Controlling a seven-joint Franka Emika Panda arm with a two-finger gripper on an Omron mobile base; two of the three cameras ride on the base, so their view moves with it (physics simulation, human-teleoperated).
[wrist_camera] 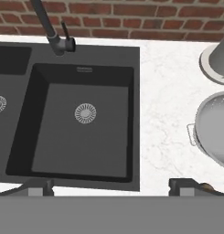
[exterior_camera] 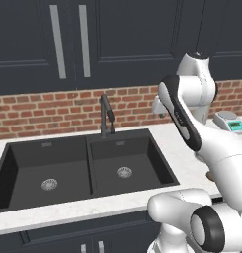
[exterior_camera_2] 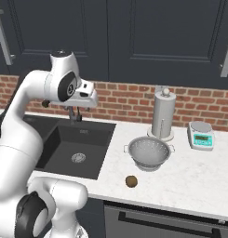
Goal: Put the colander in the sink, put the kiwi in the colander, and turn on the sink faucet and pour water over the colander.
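Observation:
The colander [exterior_camera_2: 149, 152], a silvery perforated bowl with loop handles, stands upright on the white counter to the right of the sink [exterior_camera_2: 64, 153]. In the hand view, part of the colander [wrist_camera: 215, 132] shows at the right edge. The brown kiwi [exterior_camera_2: 131, 181] lies on the counter just in front of the colander. My gripper [wrist_camera: 111, 187] is open and empty, high over the front rim of the sink's right basin [wrist_camera: 63, 137] and looking straight down into it. The dark faucet [exterior_camera: 106, 116] stands behind the left part of the right basin, and no water runs from it.
A white paper-towel holder [exterior_camera_2: 163, 116] stands behind the colander against the brick wall. A small kitchen scale [exterior_camera_2: 201, 135] sits to its right. Dark cabinets hang above the counter. Both basins [exterior_camera: 43, 168] hold nothing but their round silver drains.

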